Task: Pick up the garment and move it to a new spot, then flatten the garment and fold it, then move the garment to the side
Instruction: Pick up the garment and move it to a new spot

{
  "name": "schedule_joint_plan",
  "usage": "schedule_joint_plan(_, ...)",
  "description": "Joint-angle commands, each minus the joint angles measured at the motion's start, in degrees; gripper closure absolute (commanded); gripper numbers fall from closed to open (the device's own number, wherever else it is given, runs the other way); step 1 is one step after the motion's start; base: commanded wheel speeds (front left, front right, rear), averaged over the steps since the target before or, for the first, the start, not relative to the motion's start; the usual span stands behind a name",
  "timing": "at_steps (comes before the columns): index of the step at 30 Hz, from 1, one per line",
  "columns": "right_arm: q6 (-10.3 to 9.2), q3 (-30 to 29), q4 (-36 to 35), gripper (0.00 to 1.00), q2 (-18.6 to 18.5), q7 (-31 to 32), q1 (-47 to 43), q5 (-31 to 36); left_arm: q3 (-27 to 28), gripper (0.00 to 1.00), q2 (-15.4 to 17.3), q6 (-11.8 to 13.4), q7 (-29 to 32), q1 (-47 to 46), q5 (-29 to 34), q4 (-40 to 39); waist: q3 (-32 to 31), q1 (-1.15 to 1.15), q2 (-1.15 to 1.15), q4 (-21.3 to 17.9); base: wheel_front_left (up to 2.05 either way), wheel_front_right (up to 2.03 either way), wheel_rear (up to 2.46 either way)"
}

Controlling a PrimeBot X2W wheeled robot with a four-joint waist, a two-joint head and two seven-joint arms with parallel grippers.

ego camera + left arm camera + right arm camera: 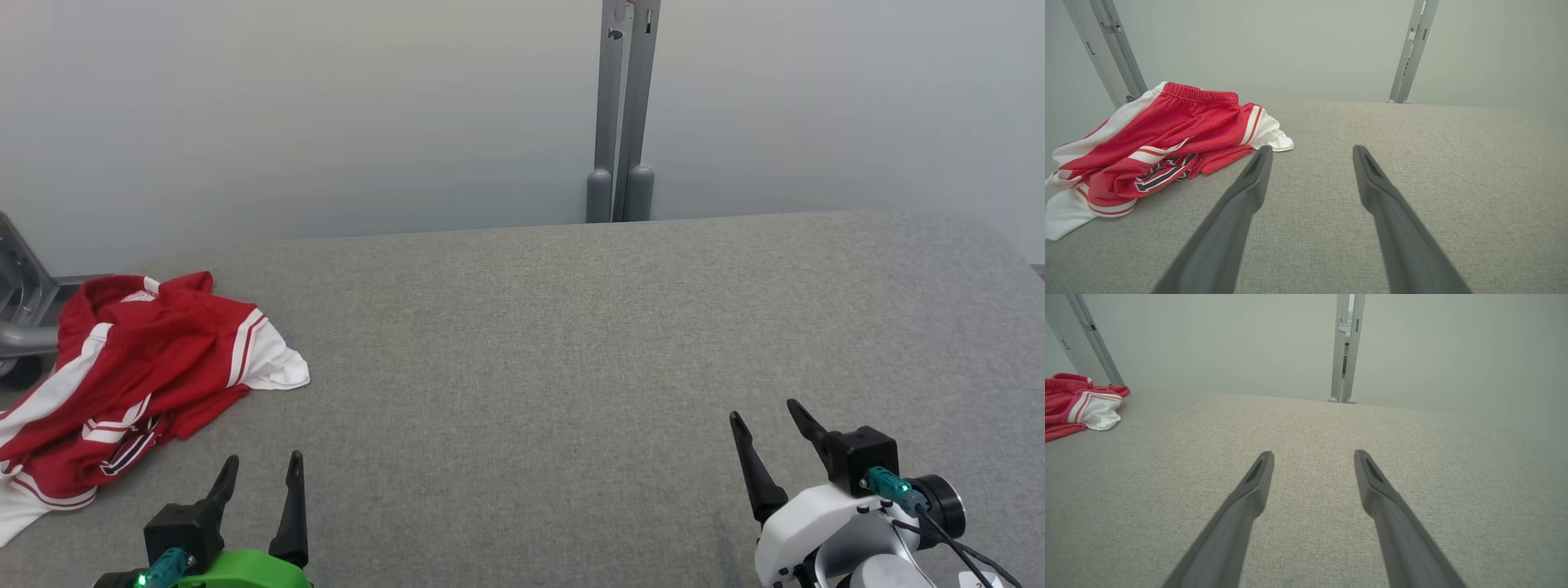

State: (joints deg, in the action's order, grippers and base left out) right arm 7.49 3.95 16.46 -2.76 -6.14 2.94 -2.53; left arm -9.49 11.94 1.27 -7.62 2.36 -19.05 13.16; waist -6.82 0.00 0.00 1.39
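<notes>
On the grey cloth-covered counter, a crumpled red-and-white garment is seen at the left edge, toward the far corner. It is judged light, limp and rather slippery, so a bunched fold should be pinched. The left claw and right claw are spread wide and empty, clear of the cloth. The elastic waistband is suggested as the firmest hold.

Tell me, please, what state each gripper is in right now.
Left gripper: open, holding nothing.
Right gripper: open, holding nothing.
</notes>
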Motion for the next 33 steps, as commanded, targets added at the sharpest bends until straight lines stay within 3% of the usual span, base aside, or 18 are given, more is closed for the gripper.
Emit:
schedule_joint_plan(1,0.00,-0.07,0.09,0.00,-0.23,-0.01,0.49,0.07,-0.06,0.00,0.44,0.37,0.21,0.66,-0.40,-0.29,0.01,0.00,0.00,0.06,0.00,0.00,0.00)
schedule_joint_plan(12,0.00,0.15,0.16,0.00,-0.20,-0.53,-0.50,-1.48,-0.21,0.00,0.80,1.26,1.31,1.16,-0.77,-1.81,0.07,0.00,0.00,4.58,0.00,0.00,0.00)
schedule_joint_plan(33,0.00,2.84,1.96,0.00,-0.22,-2.65,-0.33,-5.41,0.25,0.00,3.77,2.79,4.54,3.65,-1.24,-5.89,0.37,0.00,0.00,20.55,0.00,0.00,0.00)
